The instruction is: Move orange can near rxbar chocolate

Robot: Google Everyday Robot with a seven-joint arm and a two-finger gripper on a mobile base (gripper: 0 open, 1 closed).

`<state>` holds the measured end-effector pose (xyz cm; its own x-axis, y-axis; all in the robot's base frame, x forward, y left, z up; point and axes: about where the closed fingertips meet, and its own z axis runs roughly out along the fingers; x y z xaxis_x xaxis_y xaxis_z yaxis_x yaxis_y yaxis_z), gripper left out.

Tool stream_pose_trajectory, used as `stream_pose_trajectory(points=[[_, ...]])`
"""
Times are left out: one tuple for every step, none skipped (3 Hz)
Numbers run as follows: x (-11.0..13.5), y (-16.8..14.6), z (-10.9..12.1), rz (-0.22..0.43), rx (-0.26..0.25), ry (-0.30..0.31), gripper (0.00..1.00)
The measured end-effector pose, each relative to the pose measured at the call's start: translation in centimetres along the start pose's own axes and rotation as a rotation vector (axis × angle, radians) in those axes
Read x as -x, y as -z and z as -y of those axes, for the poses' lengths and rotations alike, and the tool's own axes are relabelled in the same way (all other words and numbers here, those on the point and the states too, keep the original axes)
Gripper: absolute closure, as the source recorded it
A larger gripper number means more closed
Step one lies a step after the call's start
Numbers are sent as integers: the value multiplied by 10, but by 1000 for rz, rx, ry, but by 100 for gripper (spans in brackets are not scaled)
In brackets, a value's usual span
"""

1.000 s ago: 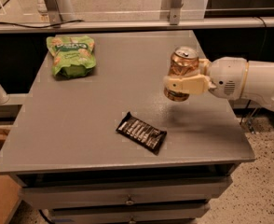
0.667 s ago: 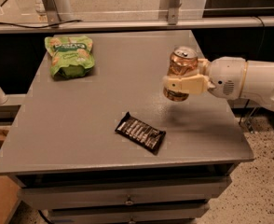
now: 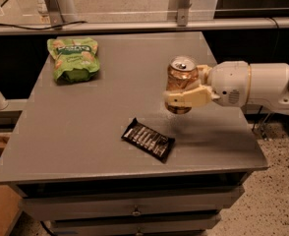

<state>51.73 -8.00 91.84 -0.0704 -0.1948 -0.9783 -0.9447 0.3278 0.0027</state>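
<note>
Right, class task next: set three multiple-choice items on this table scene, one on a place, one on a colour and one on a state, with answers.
1. Where does the rxbar chocolate lie?
A. At the far edge of the table.
B. Near the front edge, forward of the orange can.
C. On the floor.

2. What colour is the snack bag?
A. Red.
B. Blue.
C. Green.

3. What is the gripper, over the table beyond the bar, doing?
A. Clamping the orange can.
B. Hanging open and empty.
C. Pressing the bar.

Answers: 1 B, the bar lies close to the front edge; 2 C, the bag at the far corner is green; 3 A, a finger crosses the can's side.
</note>
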Motion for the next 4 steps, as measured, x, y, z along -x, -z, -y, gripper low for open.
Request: stream_pose_trajectory(points=[[-14,-11,-17,-19,52,27,100],[-32,-23,-31,-16,95,39,100],[-47,-33,-40,-4,131,56,100],[-57,-37,-43,5,151,71,100]])
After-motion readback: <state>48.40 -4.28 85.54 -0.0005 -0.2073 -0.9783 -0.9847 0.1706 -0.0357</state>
